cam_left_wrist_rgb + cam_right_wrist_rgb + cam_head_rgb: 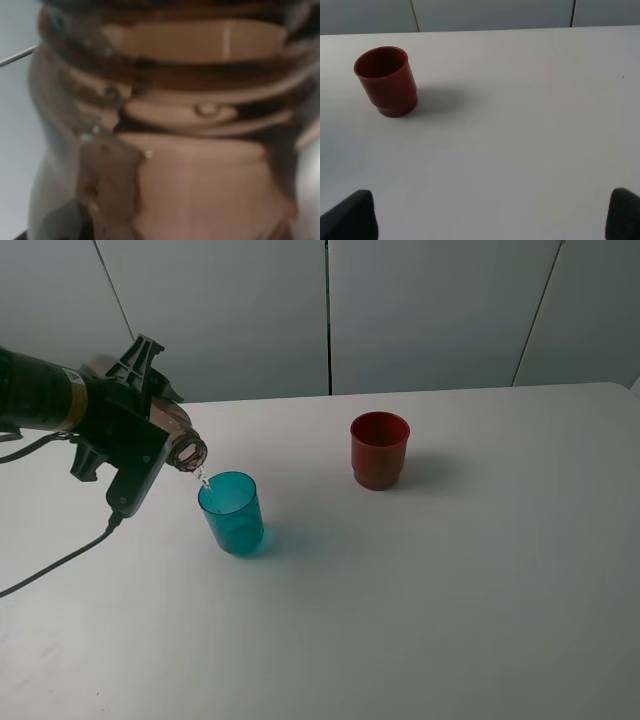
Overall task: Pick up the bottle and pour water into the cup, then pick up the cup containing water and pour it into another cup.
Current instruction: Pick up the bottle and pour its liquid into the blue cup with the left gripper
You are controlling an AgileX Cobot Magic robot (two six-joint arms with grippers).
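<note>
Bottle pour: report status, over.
Left gripper shut on clear brownish plastic bottle, tipped, trickling into translucent teal plastic tumbler. Right gripper open, empty. Opaque red plastic cup upright, apart; nothing in the way.

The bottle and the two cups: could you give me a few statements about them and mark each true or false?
1. The bottle is tipped with its mouth just above the rim of the teal cup. True.
2. The red cup lies on its side. False: it stands upright on the table.
3. The left hand is gripping the bottle. True.
4. The right hand is holding the red cup. False: it is open and empty, well clear of that cup.
5. The two cups are touching. False: they stand apart, with bare table between them.
</note>
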